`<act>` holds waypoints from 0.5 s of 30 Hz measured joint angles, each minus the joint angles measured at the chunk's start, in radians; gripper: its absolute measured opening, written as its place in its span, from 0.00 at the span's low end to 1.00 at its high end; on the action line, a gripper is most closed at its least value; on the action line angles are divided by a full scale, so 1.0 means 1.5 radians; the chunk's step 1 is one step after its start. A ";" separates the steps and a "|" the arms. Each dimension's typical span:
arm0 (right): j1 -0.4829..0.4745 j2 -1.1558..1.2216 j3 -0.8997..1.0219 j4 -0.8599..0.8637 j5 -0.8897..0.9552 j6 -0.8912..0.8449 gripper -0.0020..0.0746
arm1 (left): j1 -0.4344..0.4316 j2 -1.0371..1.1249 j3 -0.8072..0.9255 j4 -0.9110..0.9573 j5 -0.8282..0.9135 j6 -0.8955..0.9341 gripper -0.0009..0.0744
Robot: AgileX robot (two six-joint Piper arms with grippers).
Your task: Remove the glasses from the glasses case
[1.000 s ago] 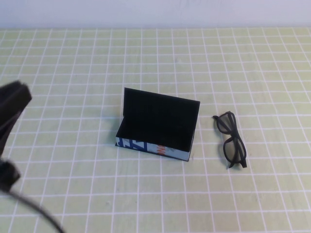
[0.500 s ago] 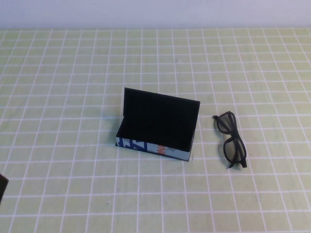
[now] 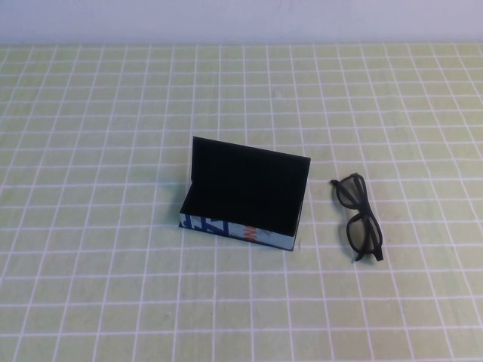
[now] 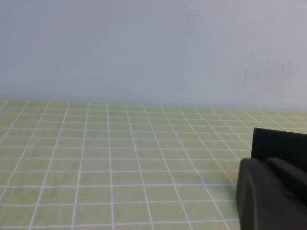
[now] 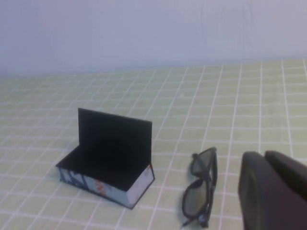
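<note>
Grippers both out of the high view, mine — finger state unclear; glasses (image 3: 359,217) already beside my open glasses case (image 3: 243,197), task looks done, nothing left.

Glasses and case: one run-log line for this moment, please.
glasses: on table, right of case | glasses case: open, empty | left gripper, right gripper: clear

The glasses case (image 3: 243,197) looks matt black, its side printed glossy; the glasses (image 3: 359,216) are smooth black plastic.
</note>
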 joint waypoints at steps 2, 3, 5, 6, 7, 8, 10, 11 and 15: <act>0.000 0.000 0.020 0.000 -0.049 0.000 0.01 | 0.000 0.000 0.000 -0.001 -0.009 0.000 0.01; 0.000 0.000 0.026 0.000 -0.061 0.000 0.01 | 0.000 0.000 0.000 -0.001 -0.011 0.001 0.01; 0.000 0.000 0.032 0.000 -0.068 -0.001 0.01 | 0.000 0.000 0.000 -0.001 -0.012 0.001 0.01; 0.000 0.000 0.034 0.000 -0.070 -0.001 0.01 | 0.000 0.000 0.000 -0.001 -0.012 0.002 0.01; 0.000 0.000 0.034 0.000 -0.070 -0.001 0.01 | 0.000 0.000 0.000 -0.001 -0.013 0.003 0.01; 0.000 0.000 0.034 0.000 -0.070 -0.001 0.01 | 0.000 0.000 0.000 -0.001 -0.014 0.004 0.01; 0.000 0.000 0.034 0.000 -0.066 -0.001 0.01 | 0.000 0.000 0.000 -0.001 -0.014 0.005 0.01; 0.000 0.000 0.034 0.000 -0.064 -0.001 0.01 | 0.000 0.000 0.000 -0.001 -0.014 0.005 0.01; 0.000 0.000 0.034 0.000 -0.060 -0.001 0.00 | 0.000 0.000 0.000 -0.001 -0.014 0.005 0.01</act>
